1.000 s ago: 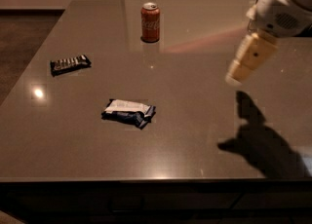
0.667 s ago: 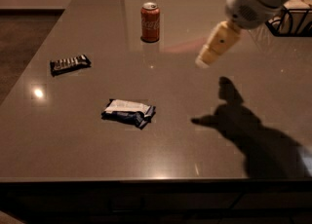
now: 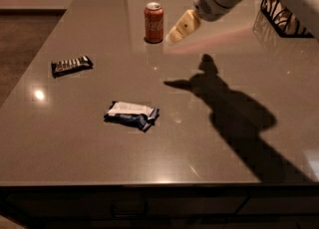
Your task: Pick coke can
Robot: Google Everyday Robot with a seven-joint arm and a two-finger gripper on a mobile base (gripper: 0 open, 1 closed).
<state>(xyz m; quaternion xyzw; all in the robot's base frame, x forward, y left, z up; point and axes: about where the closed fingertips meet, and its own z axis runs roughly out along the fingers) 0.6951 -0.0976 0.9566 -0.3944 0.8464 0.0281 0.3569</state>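
Note:
The coke can (image 3: pixel 154 22) stands upright near the far edge of the table, orange-red with white script and a silver rim. My gripper (image 3: pixel 175 34) hangs in the air just to the right of the can, its cream-coloured fingers pointing down-left toward it. It is close to the can but apart from it, and it holds nothing. The white arm reaches in from the upper right.
A dark snack bar (image 3: pixel 72 65) lies at the left of the grey table (image 3: pixel 99 158). A blue and white wrapper (image 3: pixel 131 114) lies in the middle front. A black wire basket (image 3: pixel 286 17) stands at the far right. The arm's shadow falls across the right half.
My gripper has moved left across the table, from the right side to just beside the coke can. The can and wrappers have not moved.

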